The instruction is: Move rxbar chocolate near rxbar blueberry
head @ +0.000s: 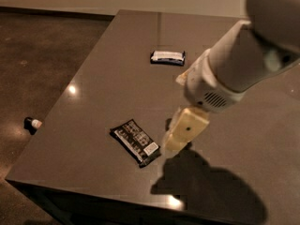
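The rxbar chocolate (136,142) lies flat on the dark counter (112,88), toward the near edge at about 7 o'clock from the counter's middle. It is turned on a slant, and its small white label sits at the end pointing to 4 o'clock. The rxbar blueberry (168,56) lies flat at about 12 o'clock, well apart from the chocolate bar and at roughly 1 o'clock from it, with its white panel facing up.

The gripper (180,132), cream-coloured below the arm's white wrist, hangs over the counter just beside the chocolate bar at its 3 o'clock. It is fully open, and it holds nothing that shows. The arm's shadow (211,191) falls on the counter at 5 o'clock. A small object (32,123) lies on the floor at 9 o'clock.
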